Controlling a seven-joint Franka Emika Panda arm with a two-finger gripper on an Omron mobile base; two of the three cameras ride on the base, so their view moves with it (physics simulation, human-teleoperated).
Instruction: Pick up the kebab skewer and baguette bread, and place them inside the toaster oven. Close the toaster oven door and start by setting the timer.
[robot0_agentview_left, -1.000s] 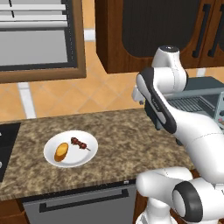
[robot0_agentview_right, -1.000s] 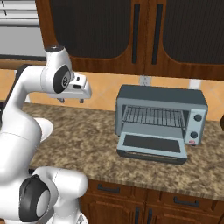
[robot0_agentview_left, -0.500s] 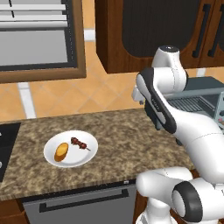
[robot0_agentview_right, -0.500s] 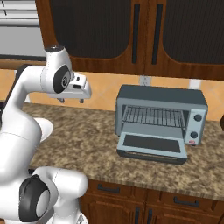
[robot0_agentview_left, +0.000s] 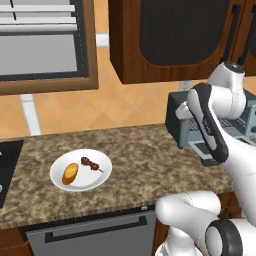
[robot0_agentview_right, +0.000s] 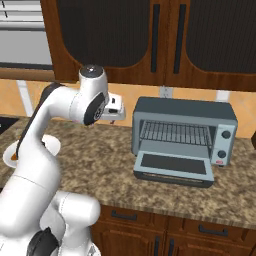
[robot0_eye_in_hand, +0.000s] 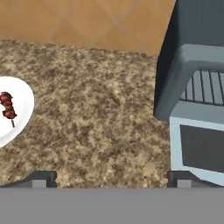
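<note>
A white plate (robot0_agentview_left: 95, 179) lies on the left part of the granite counter. On it are the golden baguette bread (robot0_agentview_left: 70, 173) and the kebab skewer (robot0_agentview_left: 91, 163) with dark red chunks, side by side. The toaster oven (robot0_agentview_right: 185, 117) stands at the right, and its door (robot0_agentview_right: 172, 165) is folded down flat, baring the wire rack. My gripper (robot0_agentview_right: 118, 119) hovers above the counter just left of the oven, open with nothing in it. In the hand view the gripper (robot0_eye_in_hand: 111, 180) looks down at bare counter between the skewer (robot0_eye_in_hand: 8, 106) and the oven door (robot0_eye_in_hand: 201, 148).
Dark wood cabinets (robot0_agentview_right: 150, 40) hang above the oven. A black cooktop (robot0_agentview_left: 7, 165) borders the counter at far left, with a window (robot0_agentview_left: 40, 45) above it. The oven's knobs (robot0_agentview_right: 226, 135) sit on its right front. The counter's front edge (robot0_agentview_left: 100, 215) runs above a dishwasher.
The arm has swung right toward the toaster oven, carrying the open gripper closer to its left side. Plate, food and oven have not moved.
</note>
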